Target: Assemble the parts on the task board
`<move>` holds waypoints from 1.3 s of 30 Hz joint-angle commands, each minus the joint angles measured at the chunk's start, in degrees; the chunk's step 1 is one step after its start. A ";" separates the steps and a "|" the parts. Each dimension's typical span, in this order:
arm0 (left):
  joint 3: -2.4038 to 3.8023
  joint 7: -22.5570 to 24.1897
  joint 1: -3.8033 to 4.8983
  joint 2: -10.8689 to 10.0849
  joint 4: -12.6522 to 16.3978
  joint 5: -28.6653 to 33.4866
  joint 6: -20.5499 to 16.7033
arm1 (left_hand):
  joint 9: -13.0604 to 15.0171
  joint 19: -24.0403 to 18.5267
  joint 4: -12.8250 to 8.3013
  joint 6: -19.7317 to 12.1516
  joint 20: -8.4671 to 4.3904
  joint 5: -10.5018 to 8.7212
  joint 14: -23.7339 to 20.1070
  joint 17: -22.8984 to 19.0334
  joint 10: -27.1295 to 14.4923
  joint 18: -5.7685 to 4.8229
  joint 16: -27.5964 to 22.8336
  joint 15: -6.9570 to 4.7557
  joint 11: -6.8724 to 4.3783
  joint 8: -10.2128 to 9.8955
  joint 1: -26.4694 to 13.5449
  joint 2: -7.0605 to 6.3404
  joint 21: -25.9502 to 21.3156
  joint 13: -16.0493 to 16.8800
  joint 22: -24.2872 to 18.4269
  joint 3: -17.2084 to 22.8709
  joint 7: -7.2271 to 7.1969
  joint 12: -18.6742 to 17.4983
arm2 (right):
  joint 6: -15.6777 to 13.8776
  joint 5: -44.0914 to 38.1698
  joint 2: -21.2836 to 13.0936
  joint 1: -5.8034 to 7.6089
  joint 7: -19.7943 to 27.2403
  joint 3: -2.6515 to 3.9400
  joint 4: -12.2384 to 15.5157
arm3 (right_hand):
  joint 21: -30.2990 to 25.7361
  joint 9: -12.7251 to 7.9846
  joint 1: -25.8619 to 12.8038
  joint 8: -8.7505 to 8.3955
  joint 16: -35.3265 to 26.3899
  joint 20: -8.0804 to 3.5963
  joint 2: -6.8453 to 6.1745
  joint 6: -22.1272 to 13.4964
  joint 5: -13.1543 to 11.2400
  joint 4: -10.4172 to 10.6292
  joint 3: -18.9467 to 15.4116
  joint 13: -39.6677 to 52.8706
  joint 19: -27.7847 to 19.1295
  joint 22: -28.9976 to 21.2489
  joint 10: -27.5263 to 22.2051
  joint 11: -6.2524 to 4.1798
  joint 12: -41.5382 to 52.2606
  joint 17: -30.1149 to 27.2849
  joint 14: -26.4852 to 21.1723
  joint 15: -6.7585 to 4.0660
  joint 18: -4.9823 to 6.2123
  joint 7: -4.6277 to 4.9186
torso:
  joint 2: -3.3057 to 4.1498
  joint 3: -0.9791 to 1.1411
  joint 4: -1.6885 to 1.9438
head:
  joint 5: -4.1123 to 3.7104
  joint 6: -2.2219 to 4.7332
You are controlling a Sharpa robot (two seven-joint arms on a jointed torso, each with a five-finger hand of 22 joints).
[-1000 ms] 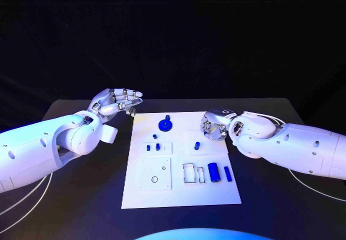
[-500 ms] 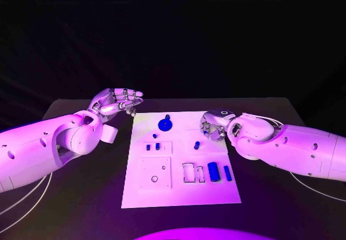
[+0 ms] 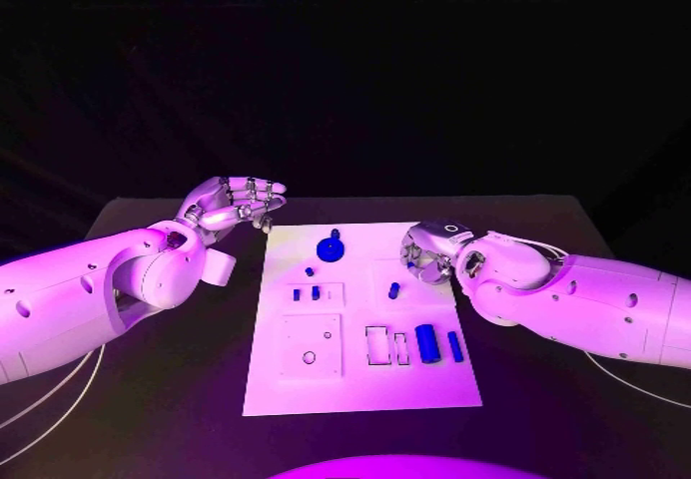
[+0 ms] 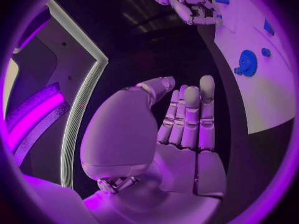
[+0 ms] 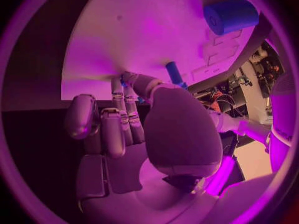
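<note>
Head view gives the full layout: white task board (image 3: 360,329) mid-counter (image 3: 173,399) with small blue parts, a gear-like part (image 3: 332,247) up top and a blue cylinder (image 3: 426,342) lower right. Left robot hand (image 3: 231,205) hovers off the board's far-left corner, fingers curled, nothing held. Right robot hand (image 3: 429,254) sits over the board's right edge.

Left wrist view: fingers (image 4: 187,117) partly curled, empty.

Right wrist view: fingers curled near a small blue peg (image 5: 174,74); can't tell if they're gripping it.

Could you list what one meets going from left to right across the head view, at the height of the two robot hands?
Left robot hand → blue gear on the task board → right robot hand.
</note>
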 commanded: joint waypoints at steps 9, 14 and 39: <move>0.05 -0.11 0.07 0.09 -0.12 -0.26 -0.24 | -0.09 -0.09 -0.31 -0.79 0.53 0.25 -0.35 -0.46 -1.18 0.40 -0.30 0.43 0.27 -0.12 0.13 0.41 -0.41 -0.14 -0.11 -0.20 0.07 -0.04 | -3.74 1.63 -1.98 0.83 0.95 0.32 3.02 | 0.36 0.18 0.19 0.40 0.31 -0.36 0.93 0.40 0.18 -0.55 0.38 0.25 -0.03 0.24 2.48 -2.21 0.03 1.01 3.54 -0.49 -0.85 -0.22 | -0.01 0.00 -0.04 | 0.02 0.21; 0.05 -0.12 0.07 0.12 -0.16 -0.27 -0.33 | -0.10 -0.11 -0.32 -0.87 0.56 0.25 -0.43 -0.57 -1.34 0.40 -0.33 0.47 0.32 -0.09 0.11 0.43 -0.43 -0.15 -0.12 -0.23 0.12 -0.04 | -5.30 2.97 -3.25 1.39 1.55 0.50 5.21 | 0.44 0.21 0.16 0.41 0.33 -0.36 0.94 0.40 0.19 -0.58 0.43 0.26 0.01 0.33 2.50 -2.21 0.02 1.02 3.54 -0.50 -0.87 -0.23 | -0.01 -0.01 -0.07 | 0.23 0.29; 0.04 -0.22 0.06 0.94 -0.15 -0.30 -0.44 | -0.10 -0.15 -0.37 -0.98 0.62 0.28 -0.52 -0.64 -1.54 0.41 -0.33 0.52 0.38 0.00 0.16 0.52 -0.45 -0.15 -0.13 -0.24 0.17 0.03 | -5.75 5.33 0.70 -1.00 4.16 0.39 15.49 | -0.17 0.31 0.04 0.39 0.26 -0.38 0.98 0.29 0.19 -0.72 0.66 0.33 -0.43 -0.23 2.48 -2.20 -0.13 0.84 3.51 -0.50 -0.70 -0.21 | -0.03 -0.09 0.06 | 3.90 -0.57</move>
